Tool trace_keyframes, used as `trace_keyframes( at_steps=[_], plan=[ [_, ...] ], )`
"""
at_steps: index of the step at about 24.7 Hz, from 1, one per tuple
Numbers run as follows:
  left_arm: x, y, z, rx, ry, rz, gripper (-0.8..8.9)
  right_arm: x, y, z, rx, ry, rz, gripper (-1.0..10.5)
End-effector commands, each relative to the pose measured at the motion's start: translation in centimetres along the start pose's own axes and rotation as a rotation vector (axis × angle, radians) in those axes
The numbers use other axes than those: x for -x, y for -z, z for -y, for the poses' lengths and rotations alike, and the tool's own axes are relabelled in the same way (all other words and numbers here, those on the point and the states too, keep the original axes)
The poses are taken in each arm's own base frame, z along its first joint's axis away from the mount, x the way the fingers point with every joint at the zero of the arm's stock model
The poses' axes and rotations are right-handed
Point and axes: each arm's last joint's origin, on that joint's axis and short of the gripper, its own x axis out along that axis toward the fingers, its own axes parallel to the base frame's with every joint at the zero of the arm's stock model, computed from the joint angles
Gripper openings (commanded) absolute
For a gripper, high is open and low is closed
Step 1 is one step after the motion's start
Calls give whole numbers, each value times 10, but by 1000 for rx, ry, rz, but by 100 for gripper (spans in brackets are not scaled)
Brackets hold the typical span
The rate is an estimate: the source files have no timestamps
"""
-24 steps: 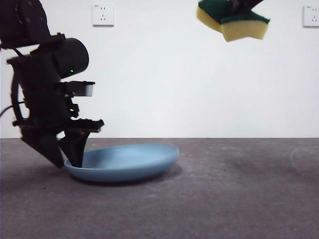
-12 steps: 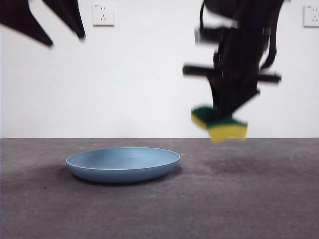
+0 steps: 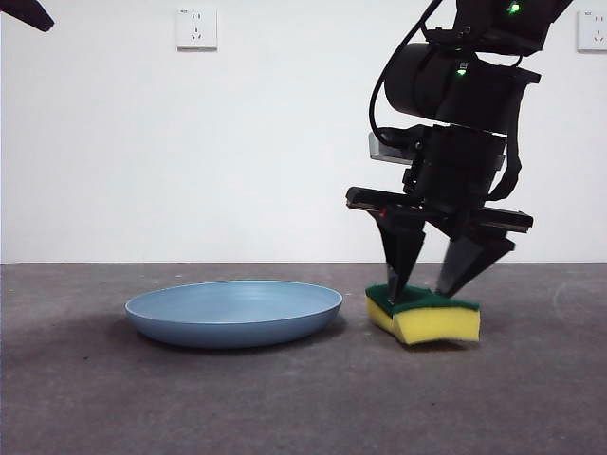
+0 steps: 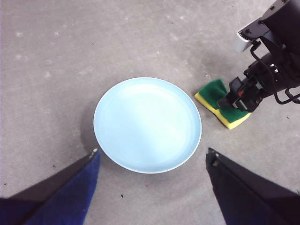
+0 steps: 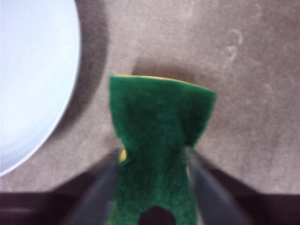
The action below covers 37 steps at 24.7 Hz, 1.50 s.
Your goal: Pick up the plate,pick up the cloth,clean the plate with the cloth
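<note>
Right tool (image 3: 429,284): lowered onto the cloth (image 3: 424,316), jaws straddling its narrow waist and parted slightly, whether still pinching cannot be told. Cloth: yellow foam sponge, green scouring face up, resting on the tabletop (image 3: 285,398) just beside the plate (image 3: 234,313), apart from its rim. Plate: light blue, flat on tabletop. Left tool (image 4: 152,187): raised high above plate, jaws spread wide, holding nothing.

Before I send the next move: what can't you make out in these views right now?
- Whether the right gripper grips the sponge or has let go: right wrist view blurred, jaws straddle it.
- Sponge's near end: right wrist view, cut off by the bottom edge.
- Plate: right wrist view, cut off at the side.
- Left gripper: front view shows only a corner tip.
</note>
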Motion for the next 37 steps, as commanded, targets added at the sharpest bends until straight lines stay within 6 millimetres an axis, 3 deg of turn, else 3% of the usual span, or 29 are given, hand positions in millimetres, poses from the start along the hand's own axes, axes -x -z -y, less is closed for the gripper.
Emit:
trace_keyframes(
  at_steps=[1,5,8,10,11,12,13,19,21,23,28,37],
  plan=[
    [-1,1,1,4,6,-3,377,-3,2,1,-7,9,-10,644],
    [-1,1,1,4,2,-2,377,-1,1,2,-3,36,0,642],
    [-1,1,1,4,1,-1,377,19,1,1,-3,30,28,585],
    [-1,0,1,3,-3,2,349,44,3,-1,2,16,59,270],
    [-1,0,0,1,-11,6,255,60,6,-2,15,10,80,71],
    [-1,0,0,-5,-25,8,133,74,8,-4,36,4,106,-24],
    [-1,0,0,-9,-27,9,-22,91,11,-5,49,-5,143,-8],
    [8,-14,3,-53,-75,194,-8,193,40,-18,143,-92,471,-8],
    [15,-14,7,-66,-72,229,-8,219,55,-20,159,-68,579,-8],
    [17,-9,9,-82,-103,238,-8,233,70,-20,163,-36,659,-8],
    [12,17,11,-94,-107,247,-8,234,103,-15,171,-55,749,-8],
    [-10,82,4,-47,-64,318,-8,188,160,6,154,-5,762,-8]
  ],
)
